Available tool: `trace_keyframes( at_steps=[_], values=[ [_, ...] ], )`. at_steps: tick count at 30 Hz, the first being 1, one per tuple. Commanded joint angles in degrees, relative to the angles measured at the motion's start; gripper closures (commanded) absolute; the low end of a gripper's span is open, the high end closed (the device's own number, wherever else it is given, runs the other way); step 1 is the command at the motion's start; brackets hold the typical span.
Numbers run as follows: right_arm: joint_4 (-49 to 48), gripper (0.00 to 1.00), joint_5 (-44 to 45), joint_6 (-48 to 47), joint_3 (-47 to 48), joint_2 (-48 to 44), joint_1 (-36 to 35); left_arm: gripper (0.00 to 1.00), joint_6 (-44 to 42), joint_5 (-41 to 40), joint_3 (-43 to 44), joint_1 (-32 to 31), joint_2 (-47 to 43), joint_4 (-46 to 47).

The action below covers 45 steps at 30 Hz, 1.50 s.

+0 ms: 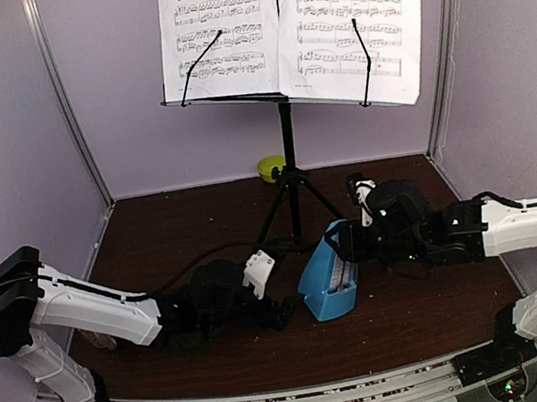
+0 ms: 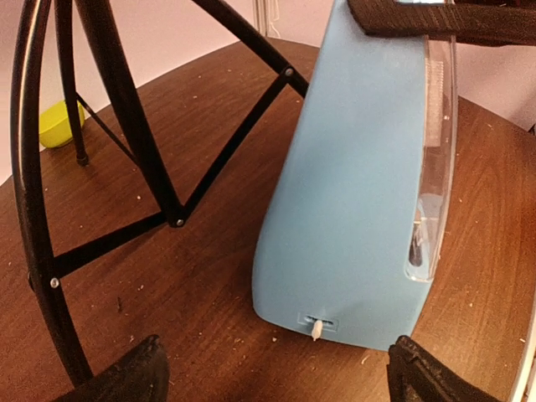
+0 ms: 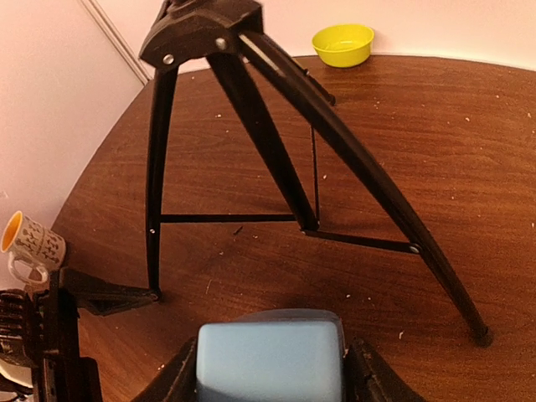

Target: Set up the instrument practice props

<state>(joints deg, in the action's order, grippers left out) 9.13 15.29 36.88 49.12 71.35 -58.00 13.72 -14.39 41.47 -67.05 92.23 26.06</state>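
Observation:
The black music stand (image 1: 288, 147) is upright at the back of the table, with two sheet-music pages (image 1: 218, 26) (image 1: 352, 17) on its desk. In front of its tripod legs (image 3: 251, 126) the blue metronome (image 1: 328, 275) rests on the wood, leaning a little. My right gripper (image 3: 270, 377) is shut on the metronome's top (image 3: 270, 356), one finger on each side. My left gripper (image 2: 276, 381) is open, low at the metronome's base (image 2: 352, 184) and not touching it. Its fingertips (image 2: 126, 377) stand wide apart.
A lime-green bowl (image 3: 343, 43) sits at the back wall behind the tripod. A white mug with an orange inside (image 3: 29, 243) stands at the left, near my left arm (image 1: 103, 312). The stand's legs spread just behind both grippers.

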Motion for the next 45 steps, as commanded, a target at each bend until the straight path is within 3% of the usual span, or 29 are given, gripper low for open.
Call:
trace_keyframes(
  at_steps=[1,4,8,10,12,14,19,23,28,35,40,45],
  values=[
    [-5.48,0.77,7.34,-3.83,6.22,2.76,-2.61,0.07,1.82,-2.73,-0.65,0.25,-0.62,1.97],
    [-3.34,0.67,8.67,-4.12,8.05,4.8,-3.61,0.07,2.13,-3.24,0.06,0.25,-0.6,1.91],
    [-2.59,0.35,4.93,-4.96,9.76,6.01,-4.36,0.07,1.66,-3.3,1.1,0.25,-0.84,0.89],
    [-2.46,0.25,2.69,-5.34,10.1,5.81,-4.58,0.07,1.35,-3.09,1.63,0.25,-1.47,-0.43],
    [-2.54,0.05,1.59,-5.8,9.64,4.73,-4.59,0.07,1.01,-3.08,1.81,0.25,-2.53,-1.88],
    [-2.86,0.0,0.89,-6.31,8.57,2.28,-4.45,0.07,1.01,-2.74,1.21,0.25,-4.01,-2.64],
    [-2.42,0.0,-6.7,-8.53,2.82,-6.6,-0.93,0.07,0.93,-1.46,-0.38,0.16,-8.4,-6.22],
    [-2.46,0.07,-14.41,-8.8,-6.09,-13.34,4.07,0.09,0.81,0.57,-1.39,0.16,-10.69,-7.98],
    [-2.63,0.29,-19.23,-9.86,-15.91,-15.78,9.99,0.11,1.98,2.7,-0.67,0.08,-12.08,-10.12],
    [-9.74,0.57,-21.25,-11.58,-19.06,-6.05,11.06,0.1,6.18,0.13,1.35,0.09,-12.95,-12.67],
    [-17.54,0.68,-24.87,-11.36,-19.39,1.22,10.85,0.1,10.17,-2.77,4.03,-0.67,-13.94,-16.23],
    [-25.18,0.72,-27.81,-10.19,-19.91,5.45,8.7,0.1,14.98,-7.05,9.54,-2.88,-14.18,-25.21]
  ],
)
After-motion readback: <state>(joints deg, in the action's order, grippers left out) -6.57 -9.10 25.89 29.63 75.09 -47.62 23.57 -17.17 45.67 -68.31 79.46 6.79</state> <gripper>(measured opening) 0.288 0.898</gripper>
